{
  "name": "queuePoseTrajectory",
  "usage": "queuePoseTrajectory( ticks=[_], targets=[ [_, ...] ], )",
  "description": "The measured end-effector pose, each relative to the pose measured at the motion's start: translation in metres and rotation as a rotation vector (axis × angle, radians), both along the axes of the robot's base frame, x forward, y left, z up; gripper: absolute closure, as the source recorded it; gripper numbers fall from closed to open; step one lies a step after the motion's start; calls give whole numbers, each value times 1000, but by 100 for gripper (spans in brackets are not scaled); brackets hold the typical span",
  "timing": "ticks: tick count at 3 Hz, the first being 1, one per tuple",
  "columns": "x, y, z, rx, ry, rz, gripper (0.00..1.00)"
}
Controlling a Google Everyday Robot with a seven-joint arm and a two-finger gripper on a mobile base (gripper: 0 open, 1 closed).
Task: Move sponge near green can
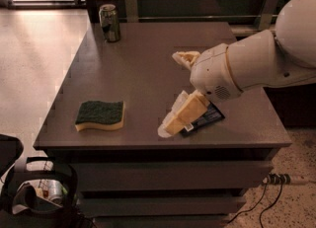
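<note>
Gripper (168,94) held wide open, empty, over packet (208,118) near table (148,64) front edge. Sponge (99,115) set front-left; can (109,22) far-left corner; open tabletop between.

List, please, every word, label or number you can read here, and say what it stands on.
No text here can be read.
On the green can: pale label marks, too blurred to read.
On the dark blue packet: pale marks, unreadable; the pincer hangs over its left end.
On the sponge: no text.
</note>
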State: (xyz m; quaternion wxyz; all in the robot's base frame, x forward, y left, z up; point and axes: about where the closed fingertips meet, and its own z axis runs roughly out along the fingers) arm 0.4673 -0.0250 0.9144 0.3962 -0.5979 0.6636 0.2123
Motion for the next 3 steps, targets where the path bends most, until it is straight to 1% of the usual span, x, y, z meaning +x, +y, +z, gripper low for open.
queuePoseTrajectory(
  ticks=[1,2,3],
  targets=[
    [0,0,0,0,0,0,0],
    [20,25,-13,-15,15,25,0],
    [35,48,-25,-25,18,45,0]
  ],
)
